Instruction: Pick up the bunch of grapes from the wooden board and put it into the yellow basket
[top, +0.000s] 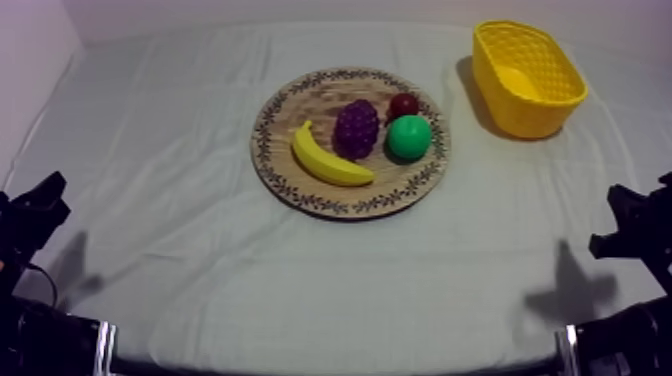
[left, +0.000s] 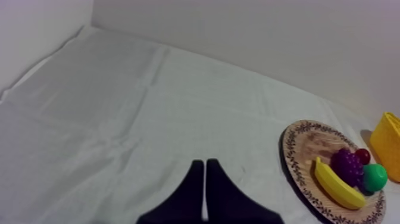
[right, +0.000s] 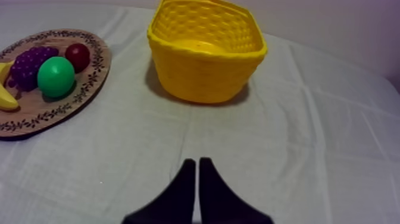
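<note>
Well beyond right claw (right: 197, 161): grapes (right: 27, 64)

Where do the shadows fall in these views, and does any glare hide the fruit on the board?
Top view: the yellow basket throws a shadow leftward onto the cloth, and soft arm shadows lie near both lower corners; left wrist view: even light, no glare on the bunch of grapes; right wrist view: a dark shadow hugs the basket's base toward the wooden board.
</note>
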